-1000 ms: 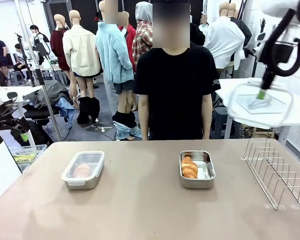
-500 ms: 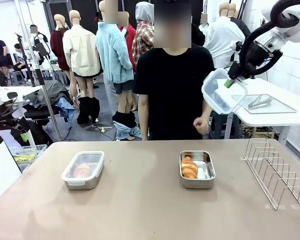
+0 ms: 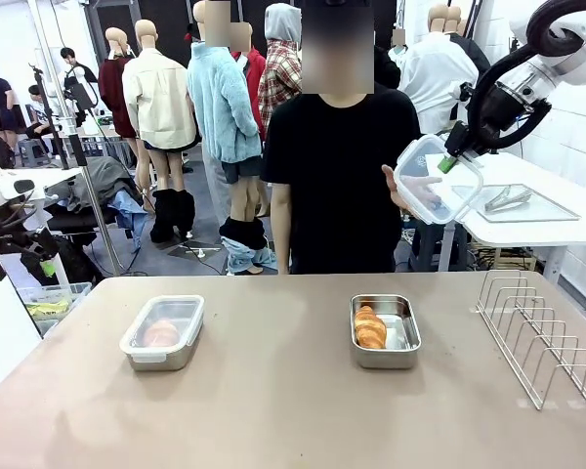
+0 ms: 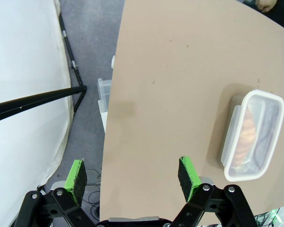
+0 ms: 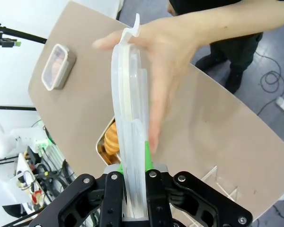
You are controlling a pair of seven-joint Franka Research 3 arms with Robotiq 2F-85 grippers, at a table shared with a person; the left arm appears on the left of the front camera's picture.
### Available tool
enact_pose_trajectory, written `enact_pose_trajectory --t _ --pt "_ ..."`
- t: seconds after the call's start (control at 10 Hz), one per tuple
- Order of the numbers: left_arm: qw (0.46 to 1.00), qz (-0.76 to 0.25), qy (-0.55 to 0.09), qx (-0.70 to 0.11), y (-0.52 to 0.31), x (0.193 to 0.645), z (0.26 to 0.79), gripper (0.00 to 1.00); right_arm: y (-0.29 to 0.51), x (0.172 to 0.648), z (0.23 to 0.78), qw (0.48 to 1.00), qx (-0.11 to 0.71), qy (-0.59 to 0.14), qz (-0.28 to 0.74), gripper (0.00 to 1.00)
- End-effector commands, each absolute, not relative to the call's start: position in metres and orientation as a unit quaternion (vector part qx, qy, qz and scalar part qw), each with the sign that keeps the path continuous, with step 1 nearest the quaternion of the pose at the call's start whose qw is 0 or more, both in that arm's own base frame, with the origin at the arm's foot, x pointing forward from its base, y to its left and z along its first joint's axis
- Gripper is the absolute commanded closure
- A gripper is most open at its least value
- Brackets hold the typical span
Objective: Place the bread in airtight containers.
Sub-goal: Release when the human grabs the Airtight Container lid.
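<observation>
While hand behind lid; open tin's croissant frontally.

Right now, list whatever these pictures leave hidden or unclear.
- Front view: the person's hand sits behind the clear lid; whether it grips the lid is unclear.
- Right wrist view: the lid, edge-on, hides most of the open tin and its bread.
- Front view: the bread in the closed tin is a blur through its lid.
- Left wrist view: the left gripper base is cut off at the bottom edge.
</observation>
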State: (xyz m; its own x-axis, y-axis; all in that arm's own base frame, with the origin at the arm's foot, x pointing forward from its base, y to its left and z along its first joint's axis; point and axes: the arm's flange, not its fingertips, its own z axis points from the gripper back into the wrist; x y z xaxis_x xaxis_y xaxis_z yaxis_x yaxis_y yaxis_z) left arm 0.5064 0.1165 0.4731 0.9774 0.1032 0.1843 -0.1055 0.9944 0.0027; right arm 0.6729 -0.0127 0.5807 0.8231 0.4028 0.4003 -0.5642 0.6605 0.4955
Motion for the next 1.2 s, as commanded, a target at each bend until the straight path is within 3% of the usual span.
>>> enact_pose_trajectory --t 0.0,0.7,0.8,1.1 --pt "0.994 0.054 -0.091 0.007 0.117 0.506 0.475 0.00 -0.012 0.670 0.585 0.903 0.316 -0.124 0.264 1.00" --pt "0.994 0.054 -0.091 0.007 0.117 0.506 0.475 0.00 -0.012 0.670 0.585 0.903 0.316 -0.124 0.264 1.00" --pt "0.994 0.054 -0.091 0.007 0.117 0.506 0.475 0.00 -0.012 0.671 0.583 0.901 0.314 -0.127 0.270 0.88" --pt "0.994 0.054 -0.091 0.007 0.117 0.506 0.475 0.00 -0.025 0.643 0.589 0.894 0.266 -0.132 0.335 0.31"
